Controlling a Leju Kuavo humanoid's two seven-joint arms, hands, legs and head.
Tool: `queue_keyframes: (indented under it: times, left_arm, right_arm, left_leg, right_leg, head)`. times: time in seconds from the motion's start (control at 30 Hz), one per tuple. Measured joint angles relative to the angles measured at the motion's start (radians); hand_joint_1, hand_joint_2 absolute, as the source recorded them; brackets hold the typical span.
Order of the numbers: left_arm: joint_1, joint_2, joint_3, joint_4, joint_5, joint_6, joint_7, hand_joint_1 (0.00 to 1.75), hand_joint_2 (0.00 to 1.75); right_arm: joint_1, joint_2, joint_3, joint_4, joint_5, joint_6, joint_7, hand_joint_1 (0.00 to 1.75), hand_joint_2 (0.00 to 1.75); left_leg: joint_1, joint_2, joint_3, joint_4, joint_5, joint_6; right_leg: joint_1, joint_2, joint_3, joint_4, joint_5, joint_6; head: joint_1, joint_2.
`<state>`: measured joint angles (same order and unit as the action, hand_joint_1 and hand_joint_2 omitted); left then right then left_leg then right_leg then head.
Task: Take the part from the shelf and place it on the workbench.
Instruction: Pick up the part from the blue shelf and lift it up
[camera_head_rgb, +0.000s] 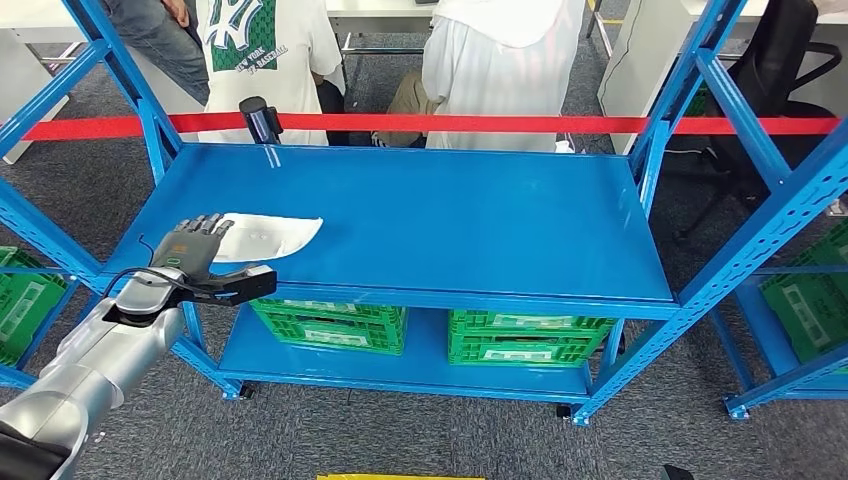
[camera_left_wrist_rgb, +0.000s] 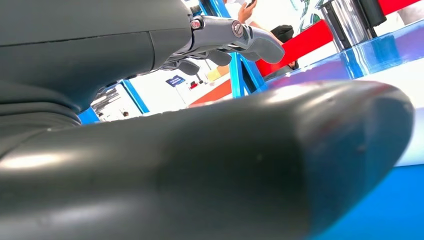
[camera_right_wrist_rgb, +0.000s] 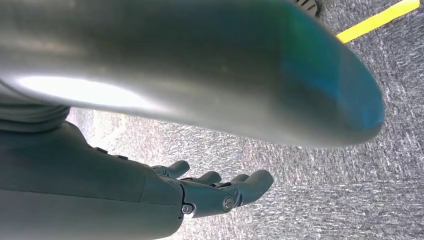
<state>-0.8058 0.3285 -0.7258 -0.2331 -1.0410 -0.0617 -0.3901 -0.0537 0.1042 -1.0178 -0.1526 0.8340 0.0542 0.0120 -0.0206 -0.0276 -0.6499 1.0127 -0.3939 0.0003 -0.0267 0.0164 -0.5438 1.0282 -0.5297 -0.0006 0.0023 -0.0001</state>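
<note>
Setting: a blue metal shelf (camera_head_rgb: 420, 220) on grey carpet, a red barrier tape (camera_head_rgb: 450, 124) stretched behind it, and two people in white shirts (camera_head_rgb: 500, 60) sitting beyond the tape.
Left hand: the left hand (camera_head_rgb: 190, 247) reaches over the shelf's left front corner, its fingers (camera_head_rgb: 205, 226) stretched forward over the near end of the part; the thumb sits low at the shelf's front edge. In the left wrist view the fingers (camera_left_wrist_rgb: 235, 40) extend out straight above the thick grey thumb. It does not grip the part; whether it rests on it, I cannot tell.
Part: the part (camera_head_rgb: 262, 236) is a flat white piece, broad near the hand and tapering to a point toward the shelf's middle. It lies on the top level of the shelf near the left front corner, its left end under the fingers, the rest of it bare on the blue sheet.
Right hand: the right hand (camera_right_wrist_rgb: 220, 192) hangs over the carpet, fingers slightly curled and apart, holding nothing.
Farther out: a dark cylindrical object (camera_head_rgb: 262, 120) stands at the shelf's back left edge, well apart from the part.
Below: green crates (camera_head_rgb: 330, 322) sit on the lower level of the shelf.
Floor: a yellow line (camera_right_wrist_rgb: 377, 20) runs across the carpet in the right wrist view.
</note>
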Motion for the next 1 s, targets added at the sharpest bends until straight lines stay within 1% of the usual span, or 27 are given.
queue_keyframes:
  times: [0.23, 0.37, 0.63, 1.0]
  left_arm:
    - [0.002, 0.000, -0.002, 0.000, 0.001, 0.004, 0.002, 0.00, 0.00]
    - [0.002, 0.000, -0.002, 0.000, 0.003, 0.006, 0.014, 0.00, 1.75]
    - [0.003, -0.007, -0.002, 0.000, 0.011, 0.011, 0.035, 0.00, 1.75]
    - [0.003, -0.034, -0.002, 0.000, 0.012, 0.022, 0.041, 0.00, 1.75]
  right_arm:
    - [0.000, -0.001, 0.000, 0.000, 0.002, 0.000, -0.003, 0.00, 0.00]
    - [0.000, -0.001, 0.000, 0.000, 0.003, 0.000, -0.004, 0.00, 0.00]
    - [0.000, -0.001, 0.000, 0.000, 0.010, 0.002, -0.005, 0.00, 0.00]
    - [-0.001, -0.001, 0.000, 0.000, 0.012, 0.002, -0.005, 0.00, 0.00]
  left_leg:
    - [0.000, 0.000, 0.000, 0.000, 0.000, 0.000]
    - [0.000, 0.000, 0.000, 0.000, 0.000, 0.000]
    - [0.000, 0.000, 0.000, 0.000, 0.000, 0.000]
    - [0.000, 0.000, 0.000, 0.000, 0.000, 0.000]
  right_leg:
    - [0.000, 0.000, 0.000, 0.000, 0.000, 0.000]
    - [0.000, 0.000, 0.000, 0.000, 0.000, 0.000]
    - [0.000, 0.000, 0.000, 0.000, 0.000, 0.000]
    - [0.000, 0.000, 0.000, 0.000, 0.000, 0.000]
  head:
    - [0.000, 0.000]
    - [0.000, 0.000]
    - [0.000, 0.000]
    - [0.000, 0.000]
